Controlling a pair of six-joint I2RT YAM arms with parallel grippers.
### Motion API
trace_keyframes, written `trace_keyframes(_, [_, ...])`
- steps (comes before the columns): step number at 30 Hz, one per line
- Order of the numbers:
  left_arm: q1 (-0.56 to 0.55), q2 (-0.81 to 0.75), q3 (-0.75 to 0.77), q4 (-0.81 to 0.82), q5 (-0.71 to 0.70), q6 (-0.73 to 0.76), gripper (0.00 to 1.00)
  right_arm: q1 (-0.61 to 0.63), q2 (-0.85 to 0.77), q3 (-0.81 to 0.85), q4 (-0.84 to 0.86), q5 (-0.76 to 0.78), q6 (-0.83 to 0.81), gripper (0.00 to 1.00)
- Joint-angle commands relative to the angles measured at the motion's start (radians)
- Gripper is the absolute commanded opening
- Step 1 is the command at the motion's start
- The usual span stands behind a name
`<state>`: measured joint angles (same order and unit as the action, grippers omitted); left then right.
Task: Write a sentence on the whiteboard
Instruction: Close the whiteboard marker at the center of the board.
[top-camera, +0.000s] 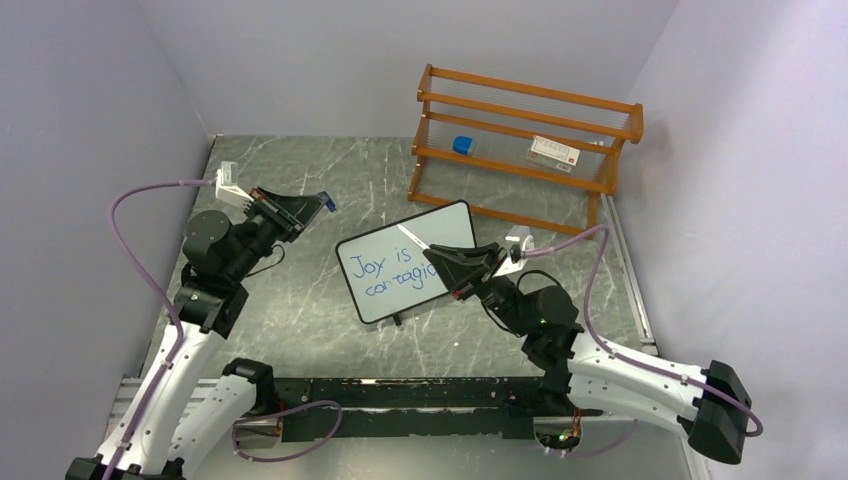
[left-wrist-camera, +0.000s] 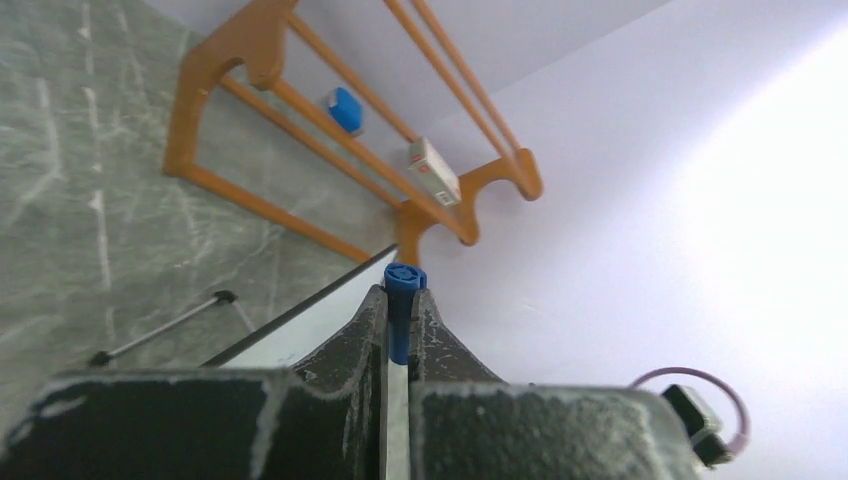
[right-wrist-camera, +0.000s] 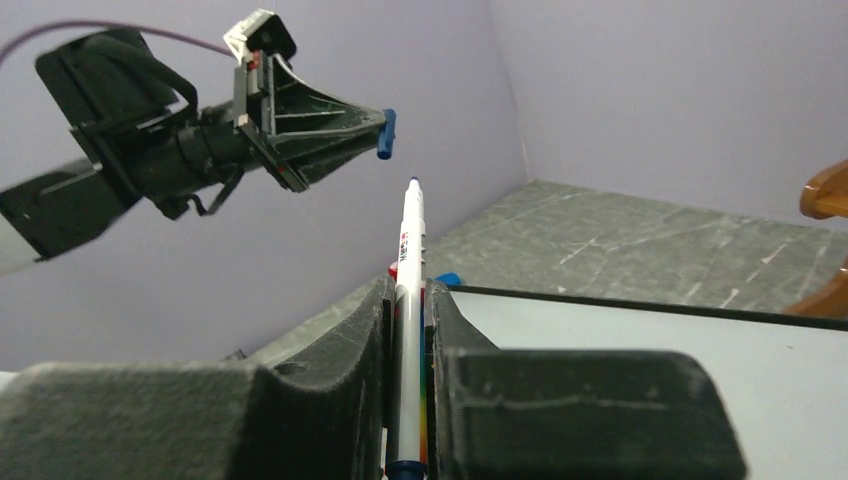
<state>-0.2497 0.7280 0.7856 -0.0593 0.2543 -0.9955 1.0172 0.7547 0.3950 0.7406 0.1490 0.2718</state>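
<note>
- The left gripper (left-wrist-camera: 400, 300) is seen clenched on a small blue cap (left-wrist-camera: 404, 278), which is pinched between the fingertips and sticks out past them.
- The right gripper (right-wrist-camera: 408, 292) is closed around a white marker (right-wrist-camera: 411, 230); the barrel is clamped between the jaws and the uncapped tip points away from the wrist.
- The whiteboard (top-camera: 448, 226) is laid at the middle of the table (top-camera: 300, 320), in front of the orange rack (top-camera: 520, 140), between the two grippers.
- Only in the top view is the sentence (top-camera: 385, 268) shown: "Joy is" above a second blue line, whose end is hidden by the right gripper.
- There the marker tip is seen over the board beside "is"; it does not touch the board.
- In the right wrist view the left gripper is shown raised against the wall, and only a blank strip of board is seen.
- In the left wrist view the rack is shown, with a blue object (left-wrist-camera: 345, 109) and a white box (left-wrist-camera: 434, 171) on it.
</note>
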Motion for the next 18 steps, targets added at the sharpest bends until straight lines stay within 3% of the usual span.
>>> trace_keyframes(1, [-0.040,-0.011,-0.064,0.204,0.029,-0.137,0.05,0.016,0.057,-0.025,0.226,0.012,0.038,0.00])
trace_keyframes(9, [-0.284,0.010,-0.140,0.318,-0.185,-0.173,0.05,0.051,0.161,-0.056,0.357,0.063,0.063,0.00])
trace_keyframes(18, [-0.392,0.031,-0.178,0.371,-0.320,-0.232,0.05,0.079,0.194,-0.071,0.388,0.098,0.062,0.00])
